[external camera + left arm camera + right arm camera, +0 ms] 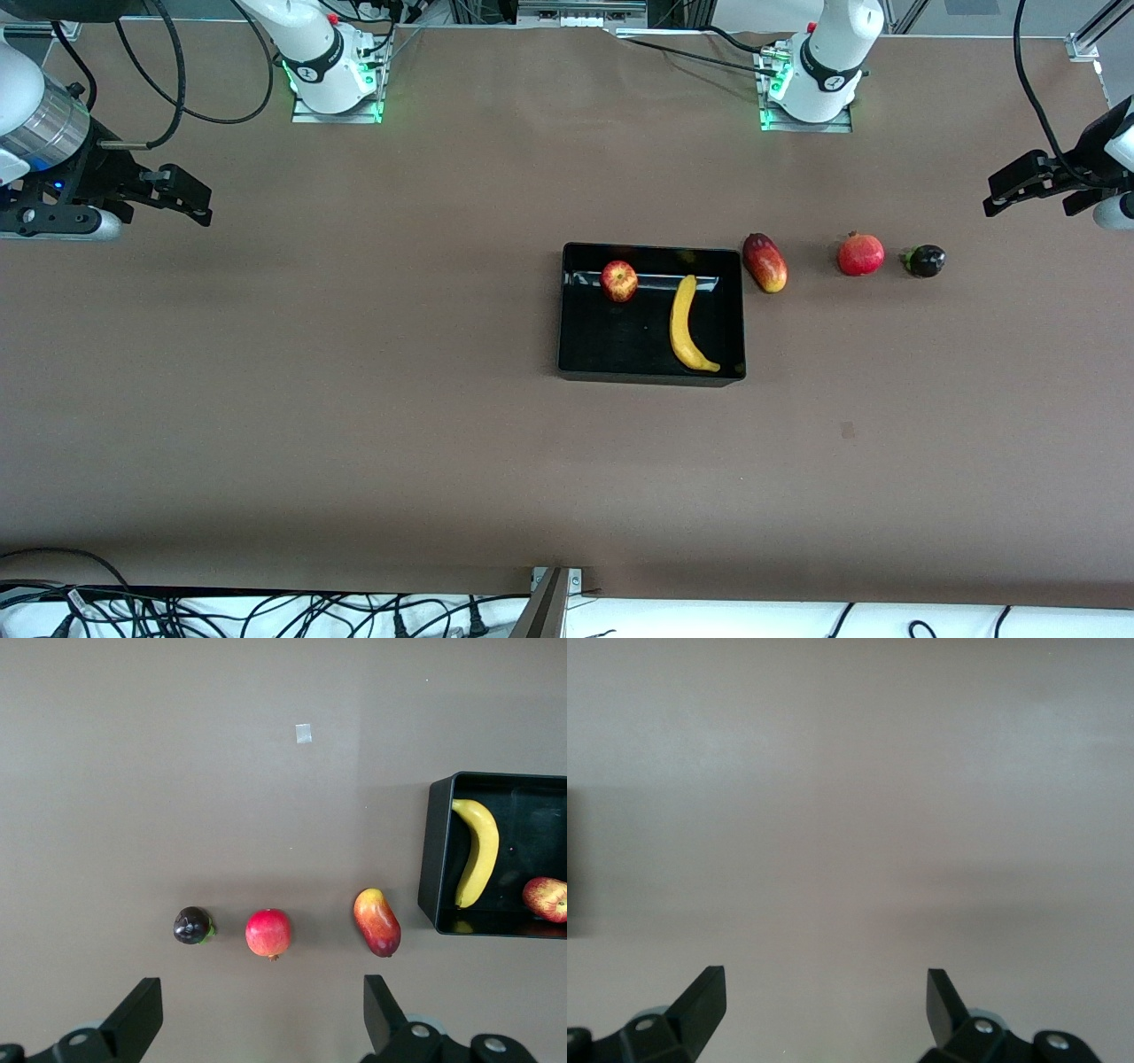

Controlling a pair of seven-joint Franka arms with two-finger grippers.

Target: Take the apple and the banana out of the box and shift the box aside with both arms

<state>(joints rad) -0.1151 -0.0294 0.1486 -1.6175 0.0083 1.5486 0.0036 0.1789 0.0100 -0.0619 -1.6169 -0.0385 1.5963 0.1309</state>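
box [652, 368]: black tray, middle of the frame, a bit toward the left arm's end
apple [619, 281]: sitting in the box, upper part
banana [686, 324]: also in the box, beside the apple
mango [765, 262]: on the table, just beside the box
left gripper [1032, 188]: far right edge of the frame, wide open, holding nothing
right gripper [184, 197]: far left edge, wide open, empty too

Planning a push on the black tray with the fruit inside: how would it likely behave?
The tray looks rigid and flat-bottomed, so it would probably slide rather than tip. Its glossy floor looks slick, so the round apple may roll around inside. The banana lies flat on its curve and would more likely skid or pivot.
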